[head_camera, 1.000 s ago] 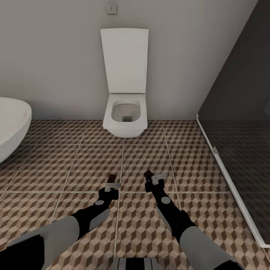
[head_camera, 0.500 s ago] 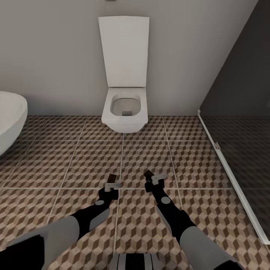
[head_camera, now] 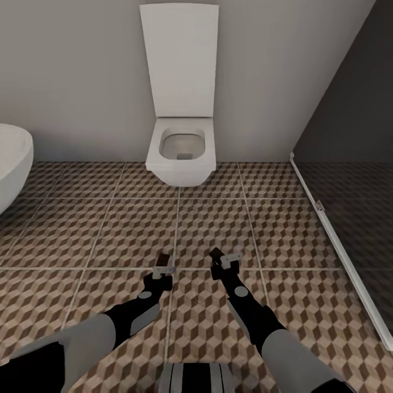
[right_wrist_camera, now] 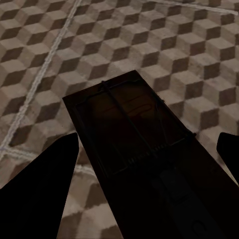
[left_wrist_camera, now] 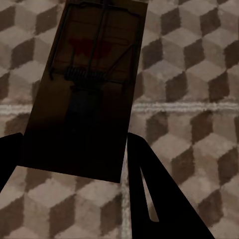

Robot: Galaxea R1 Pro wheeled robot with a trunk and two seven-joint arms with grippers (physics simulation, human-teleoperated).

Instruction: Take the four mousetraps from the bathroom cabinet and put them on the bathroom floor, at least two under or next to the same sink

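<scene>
While both arms reach out over the bathroom floor (head_camera: 109, 229), each gripper carries a mousetrap.

Left gripper (head_camera: 162, 270) clamps one mousetrap (left_wrist_camera: 84, 89), right gripper (head_camera: 226, 261) another (right_wrist_camera: 134, 144); the right one's near end is hidden. Bathtub (head_camera: 11, 164) is cut off beside the toilet (head_camera: 180, 153).

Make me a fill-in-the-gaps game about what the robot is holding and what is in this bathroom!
1. Each gripper, left gripper and right gripper, holds one small wooden ____.
2. The white thing straight ahead against the wall, with its lid up, is a ____.
3. The floor tiles are printed with a pattern of ____.
4. The white bathtub shows on the robot's ____ side.

Missing words: mousetrap; toilet; cubes; left
</scene>
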